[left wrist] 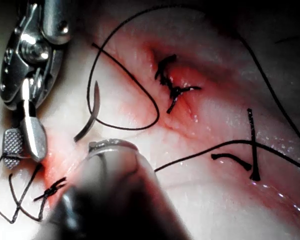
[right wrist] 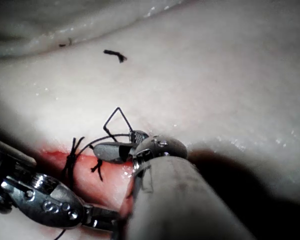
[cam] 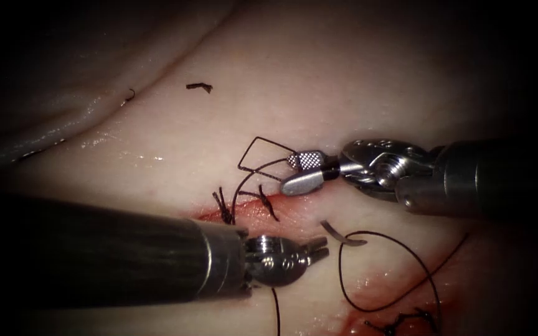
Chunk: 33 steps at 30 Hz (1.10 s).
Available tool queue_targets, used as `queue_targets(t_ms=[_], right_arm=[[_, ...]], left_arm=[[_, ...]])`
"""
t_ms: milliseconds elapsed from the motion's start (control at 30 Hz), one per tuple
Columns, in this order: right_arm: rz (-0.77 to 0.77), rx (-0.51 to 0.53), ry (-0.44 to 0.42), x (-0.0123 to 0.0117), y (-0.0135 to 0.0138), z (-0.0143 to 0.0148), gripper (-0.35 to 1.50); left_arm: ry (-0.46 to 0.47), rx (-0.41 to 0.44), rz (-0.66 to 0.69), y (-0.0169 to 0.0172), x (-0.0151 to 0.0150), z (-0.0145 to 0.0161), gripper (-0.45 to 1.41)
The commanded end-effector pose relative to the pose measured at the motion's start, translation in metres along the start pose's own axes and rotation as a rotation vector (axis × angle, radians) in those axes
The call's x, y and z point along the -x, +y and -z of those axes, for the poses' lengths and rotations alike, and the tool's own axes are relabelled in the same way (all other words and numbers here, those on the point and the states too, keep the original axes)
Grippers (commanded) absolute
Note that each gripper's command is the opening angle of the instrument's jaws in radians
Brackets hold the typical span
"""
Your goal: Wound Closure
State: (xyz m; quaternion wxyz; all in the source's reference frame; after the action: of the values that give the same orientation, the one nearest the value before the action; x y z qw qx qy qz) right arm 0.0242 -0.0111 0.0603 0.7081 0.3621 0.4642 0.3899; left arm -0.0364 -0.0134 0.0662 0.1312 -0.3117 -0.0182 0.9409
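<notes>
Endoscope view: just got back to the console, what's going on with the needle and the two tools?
The needle lies loose on the tissue below the cut, held by neither tool, its thread curling beside it. The right tool has its jaws open around a thread loop above the cut, next to tied stitches. The left tool hangs near the needle, jaws shut, apparently holding nothing.

Glossy wet tissue (cam: 356, 74); polished metal right tool (cam: 303, 171) with cross-hatched jaw faces.
</notes>
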Motion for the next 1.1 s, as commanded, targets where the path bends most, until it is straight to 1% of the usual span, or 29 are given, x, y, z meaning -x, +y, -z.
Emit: queue_targets(t_ms=[33,133,200,233,267,300,367,433,533,567,633,733,800,833,867,1033,1067,1100], right_arm=[[0.001,0.007,0.004,0.0003,0.0004,-0.0007,1.45],[-0.007,0.02,0.02,0.0002,0.0008,0.0,1.45],[-0.01,0.019,0.021,0.0002,0.0012,0.0006,1.38],[-0.01,0.019,0.021,0.0002,0.0012,0.0006,1.38],[-0.006,0.012,0.025,0.0006,0.0015,0.0012,1.33],[-0.006,0.012,0.025,0.0006,0.0015,0.0012,1.33],[-0.001,0.003,0.025,0.0012,0.0016,0.0018,1.31],[0.001,0.0,0.023,0.0013,0.0017,0.0022,1.3],[0.002,0.0,0.022,0.0013,0.0018,0.0024,1.3],[0.002,-0.001,0.021,0.0013,0.0018,0.0025,1.28],[0.001,-0.002,0.024,0.0013,0.0019,0.0026,1.28],[0.001,-0.005,0.029,0.0014,0.0019,0.0025,1.26],[0.003,-0.004,0.029,0.0015,0.0019,0.0025,1.26],[0.003,-0.006,0.032,0.0016,0.0019,0.0025,1.26],[0.003,-0.005,0.032,0.0016,0.0019,0.0025,1.26],[0.016,-0.004,0.032,0.0021,0.0022,0.0025,1.26],[0.019,-0.004,0.032,0.0024,0.0023,0.0025,1.26],[0.021,-0.004,0.032,0.0025,0.0023,0.0025,1.26]], left_arm=[[-0.001,0.002,-0.012,0.0005,0.0,-0.0007,0.19],[0.013,-0.006,-0.022,0.0003,-0.0001,-0.0006,0.27],[0.028,-0.012,-0.025,0.0001,-0.0003,-0.0004,0.29],[0.028,-0.012,-0.025,0.0001,-0.0003,-0.0004,0.29],[0.029,-0.032,-0.024,-0.0001,-0.0007,0.0001,0.29],[0.029,-0.032,-0.024,-0.0001,-0.0007,0.0001,0.29],[0.035,-0.042,-0.023,-0.0001,-0.0011,0.0006,0.25],[0.027,-0.048,-0.019,0.0002,-0.0014,0.001,0.19],[0.018,-0.056,-0.017,0.0004,-0.0014,0.0013,0.15],[0.008,-0.063,-0.018,0.0006,-0.0011,0.0016,0.09],[-0.018,-0.048,-0.022,0.0006,-0.0007,0.0019,0.02],[-0.033,-0.052,-0.03,0.0004,-0.0001,0.0024,0.02],[-0.037,-0.052,-0.027,-0.0002,0.0001,0.0027,0.1],[-0.037,-0.052,-0.026,-0.0003,0.0,0.0027,0.24],[-0.038,-0.051,-0.024,-0.0005,-0.0001,0.0027,0.32],[-0.01,-0.084,-0.015,-0.0009,-0.0016,0.0023,0.66],[-0.007,-0.084,-0.023,-0.001,-0.002,0.002,0.76],[-0.008,-0.085,-0.022,-0.001,-0.0021,0.0019,0.79]])
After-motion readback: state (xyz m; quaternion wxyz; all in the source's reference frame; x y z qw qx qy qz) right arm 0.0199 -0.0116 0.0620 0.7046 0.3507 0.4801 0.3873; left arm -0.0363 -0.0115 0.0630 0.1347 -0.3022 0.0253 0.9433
